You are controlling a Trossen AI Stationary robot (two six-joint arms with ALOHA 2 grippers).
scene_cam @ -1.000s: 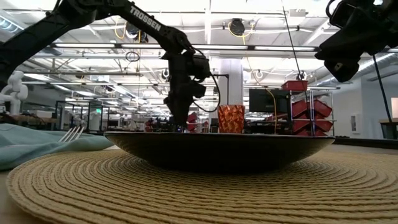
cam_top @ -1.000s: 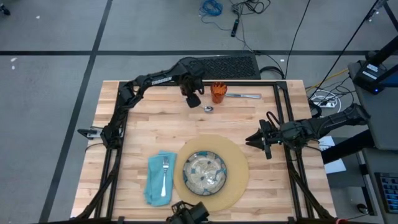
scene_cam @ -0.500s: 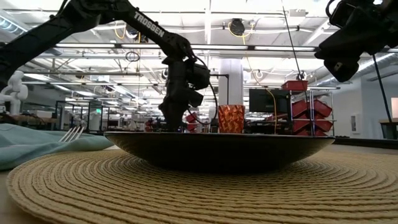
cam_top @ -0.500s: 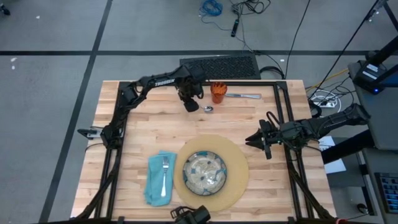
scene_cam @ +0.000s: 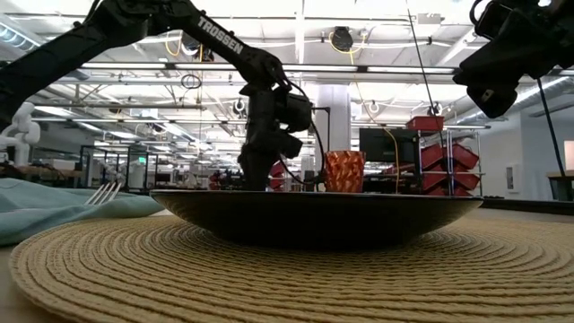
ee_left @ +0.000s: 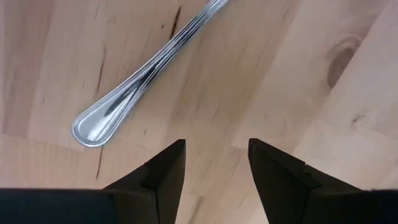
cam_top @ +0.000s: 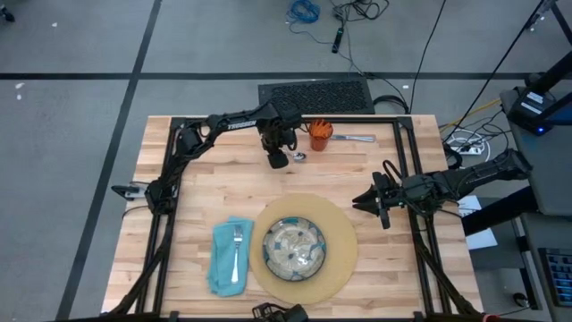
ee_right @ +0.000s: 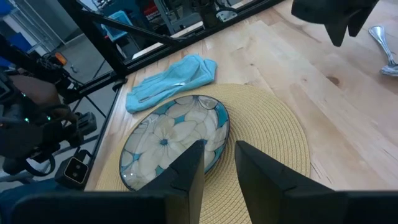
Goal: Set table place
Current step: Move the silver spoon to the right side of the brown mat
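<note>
Left tool (cam_top: 278,159) jaws parted, empty, hovering beside the one spoon (ee_left: 134,93) near the one orange cup (cam_top: 320,136) at the tabletop (cam_top: 206,188) far edge; right tool (cam_top: 368,202) narrow, empty, beside the one placemat (cam_top: 340,241).

The right gripper (ee_right: 217,163) is showing its 2 dark fingers (ee_right: 186,171) parted with a narrow gap, nothing between them, above the round woven placemat (ee_right: 273,146). A blue floral plate (ee_right: 168,143) is sitting on the placemat. A teal napkin (ee_right: 177,78) is lying beside it on the wooden table (ee_right: 311,87), carrying a fork (ee_right: 163,89). The other arm's gripper (ee_right: 339,18) is hanging near a silver utensil (ee_right: 384,43).
</note>
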